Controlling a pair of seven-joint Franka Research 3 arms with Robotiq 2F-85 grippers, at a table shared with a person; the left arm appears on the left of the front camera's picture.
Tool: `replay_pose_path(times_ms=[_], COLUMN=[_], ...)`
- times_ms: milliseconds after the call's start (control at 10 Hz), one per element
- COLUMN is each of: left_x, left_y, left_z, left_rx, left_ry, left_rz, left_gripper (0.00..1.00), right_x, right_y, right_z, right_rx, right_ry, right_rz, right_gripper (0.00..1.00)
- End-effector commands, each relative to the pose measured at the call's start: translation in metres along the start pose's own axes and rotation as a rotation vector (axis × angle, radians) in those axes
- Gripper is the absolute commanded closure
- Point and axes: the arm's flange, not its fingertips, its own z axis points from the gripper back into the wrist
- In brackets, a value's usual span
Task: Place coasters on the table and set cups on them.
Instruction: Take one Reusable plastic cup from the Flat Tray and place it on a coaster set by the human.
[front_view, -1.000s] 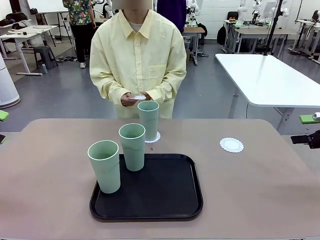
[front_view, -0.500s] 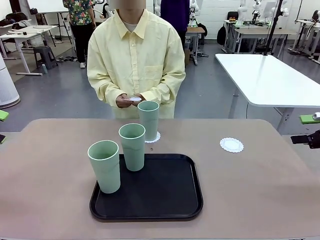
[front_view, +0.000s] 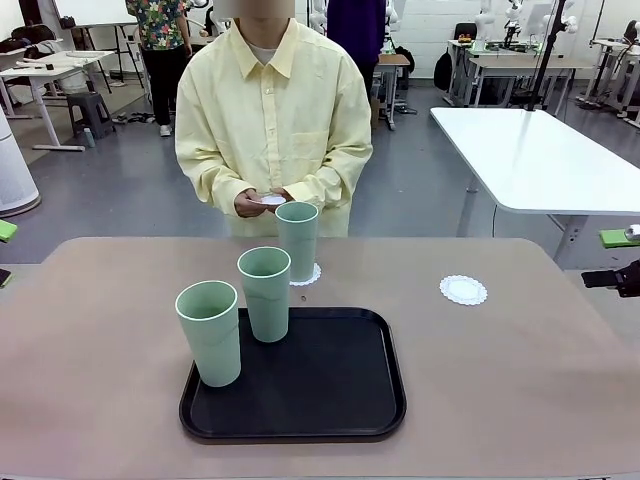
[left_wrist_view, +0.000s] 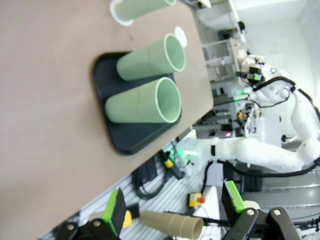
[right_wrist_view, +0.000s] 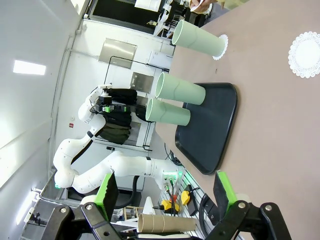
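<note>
Left hand (left_wrist_view: 174, 202): black links, two fingers with bright green pads, silver screws just behind the pads.
Right hand (right_wrist_view: 165, 190): same black links, green pads, round screws.
Right arm (left_wrist_view: 260, 150): white, rounded segments.
Left arm (right_wrist_view: 115, 167): white, smooth, green light at its base.
Person's shirt (front_view: 272, 110): pale yellow, collar, buttons, long sleeves.

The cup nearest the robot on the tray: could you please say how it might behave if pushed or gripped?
The cup is tall, with a base narrower than its rim, so a push near the top would probably tip it. It looks empty, so it is likely light. Low down, it might slide on the tray.
</note>
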Motion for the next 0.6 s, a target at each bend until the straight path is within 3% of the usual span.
replay_pose_path(times_ms=[0, 100, 300, 500], left_x=[0.000, 0.000, 0.000, 0.000], left_y=[0.001, 0.001, 0.001, 0.001], left_z=[0.000, 0.000, 0.000, 0.000], left_rx=[-0.019, -0.019, -0.019, -0.019], left_ry=[-0.008, -0.008, -0.008, -0.008], left_rz=[-0.020, -0.020, -0.020, -0.020], left_gripper=[0.00, 0.00, 0.00, 0.00], right_x=[0.009, 0.026, 0.073, 0.101], right_y=[0.003, 0.013, 0.041, 0.075], right_z=[-0.005, -0.017, -0.036, -0.094], right_rx=[-0.045, -0.103, -0.279, -0.379], right_ry=[0.025, 0.180, 0.229, 0.293], right_rz=[0.049, 0.181, 0.352, 0.589], right_gripper=[0.00, 0.00, 0.00, 0.00])
